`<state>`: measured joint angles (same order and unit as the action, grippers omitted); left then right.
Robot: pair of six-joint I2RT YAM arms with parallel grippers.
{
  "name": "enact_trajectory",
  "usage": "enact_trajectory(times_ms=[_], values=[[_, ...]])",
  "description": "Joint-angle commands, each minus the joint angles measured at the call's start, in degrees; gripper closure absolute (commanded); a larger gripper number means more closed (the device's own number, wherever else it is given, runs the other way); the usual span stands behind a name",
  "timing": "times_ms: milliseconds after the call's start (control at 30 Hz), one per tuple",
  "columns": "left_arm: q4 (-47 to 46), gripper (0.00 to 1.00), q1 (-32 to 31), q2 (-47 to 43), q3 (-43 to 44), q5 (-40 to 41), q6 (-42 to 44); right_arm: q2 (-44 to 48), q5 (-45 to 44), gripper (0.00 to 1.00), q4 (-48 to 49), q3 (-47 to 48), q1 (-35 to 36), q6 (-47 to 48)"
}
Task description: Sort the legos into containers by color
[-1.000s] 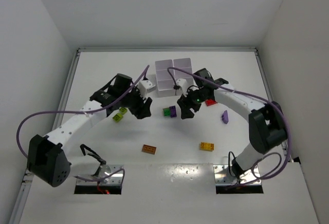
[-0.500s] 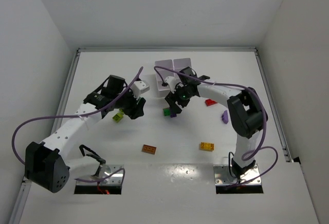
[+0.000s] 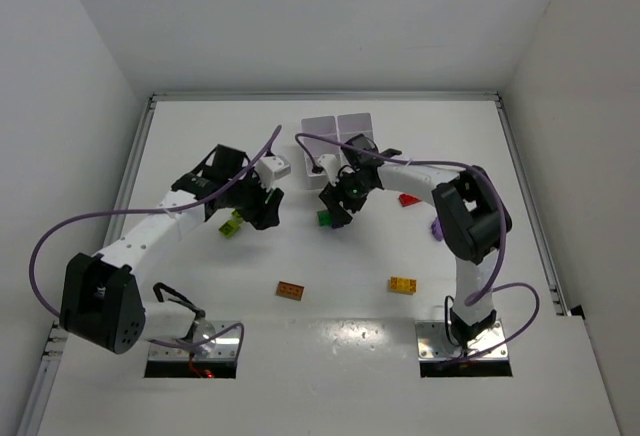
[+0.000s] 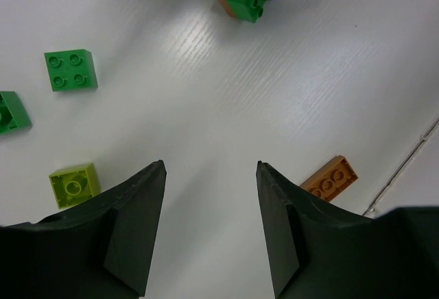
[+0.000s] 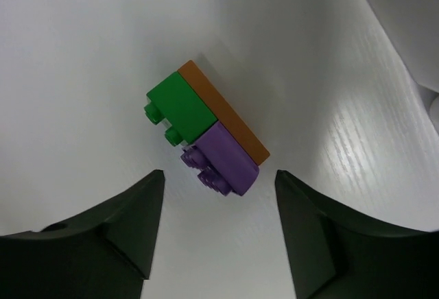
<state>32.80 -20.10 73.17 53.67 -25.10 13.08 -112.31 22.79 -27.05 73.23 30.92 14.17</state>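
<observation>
Left gripper point(image 4: 211, 169): jaws spread wide, nothing held, nothing seen between the fingers but bare table point(image 4: 206, 93).
- Lime brick point(image 4: 74, 184) is seen just outside one finger, not touching as far as can be told.
- Orange brick point(image 4: 331, 177) is seen just outside the other finger.
- Green 2x2 brick point(image 4: 70, 70) lies ahead of the tips, off to the lime side, studs up. A second green piece point(image 4: 10, 112) is cut off by the frame edge next to it.

Right gripper point(image 5: 219, 175): jaws also wide open, nothing gripped.
- Stacked cluster point(image 5: 206, 134) sits right at the fingertips, centred in the gap, with no finger contact seen.
- Cluster is made up of a green brick point(image 5: 180, 105) and a purple brick point(image 5: 221, 158) side by side, both stuck on an orange-brown plate point(image 5: 230, 122). It is tipped over, with the studs pointing sideways.
- The same cluster is seen at the far edge of the left wrist view, well ahead of the left tips.

Tray point(image 3: 338, 128): located behind the right gripper, partly covered by that arm. Contents cannot be told.

Loose bricks in the overhead view:
- Yellow brick point(image 3: 403, 284) lies well apart from the right gripper, toward the arm bases.
- Red brick point(image 3: 409, 199) is on the same side of the right forearm as the gripper.
</observation>
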Motion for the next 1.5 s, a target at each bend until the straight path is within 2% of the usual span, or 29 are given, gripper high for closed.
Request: enact_trajectory(times_ms=[0, 167, 267, 400, 467, 500, 633, 700, 767, 900, 1033, 1167, 1300, 1467], values=[[-1.8, 0.39, 1.5, 0.8, 1.5, -2.5, 0.1, -0.6, 1.4, 0.32, 0.7, 2.3, 1.3, -0.3], [-2.8, 0.39, 2.9, 1.9, 1.5, -3.1, -1.8, -1.2, -3.1, 0.27, 1.3, 2.3, 3.9, -3.8], [-3.4, 0.39, 3.4, 1.9, 1.0, -3.7, -2.4, -1.2, -4.2, 0.29, 2.5, 1.7, 3.9, -4.5], [-4.0, 0.39, 4.0, 1.9, 0.5, -3.7, -2.9, -2.5, -5.5, 0.49, 3.9, 1.1, 4.4, -5.8], [-4.0, 0.39, 4.0, 1.9, 0.5, -3.7, -3.4, -3.1, -6.7, 0.51, 3.9, 1.1, 4.4, -5.8], [-4.6, 0.39, 4.0, 1.9, 0.5, -3.7, -3.4, -3.1, -6.7, 0.62, 4.5, 1.1, 4.4, -5.8], [-4.6, 0.39, 5.1, 1.9, -0.1, -8.0, -3.4, -2.6, -7.2, 0.91, 4.5, 1.1, 4.4, -4.6], [-3.8, 0.40, 5.8, 2.5, -0.7, -15.9, -2.5, 0.1, -6.7, 0.97, 4.5, 0.0, 3.8, -4.6], [-0.6, 0.40, 5.8, 4.0, 0.1, -24.4, -0.1, 2.3, -4.2, 0.99, 4.5, -1.6, 3.3, -4.1], [5.6, 0.40, 6.3, 10.3, 1.5, -34.5, 4.7, 10.3, -0.2, 1.00, 7.2, -6.6, 1.5, -3.3], [5.6, 0.38, 6.3, 14.4, 3.4, -35.7, 5.2, 18.3, 4.3, 1.00, 11.7, -11.2, 1.0, -2.7], [9.9, 0.38, 6.3, 20.1, 8.5, -42.3, 6.4, 24.2, 6.7, 1.00, 16.7, -14.8, 1.6, -2.1], [16.9, 0.37, 6.8, 25.8, 14.8, -48.9, 10.4, 28.5, 7.2, 1.00, 19.7, -17.8, 2.1, 0.5], [18.4, 0.33, 6.8, 27.6, 18.0, -53.7, 10.4, 32.5, 5.5, 1.00, 21.3, -21.3, 3.3, 4.4]])
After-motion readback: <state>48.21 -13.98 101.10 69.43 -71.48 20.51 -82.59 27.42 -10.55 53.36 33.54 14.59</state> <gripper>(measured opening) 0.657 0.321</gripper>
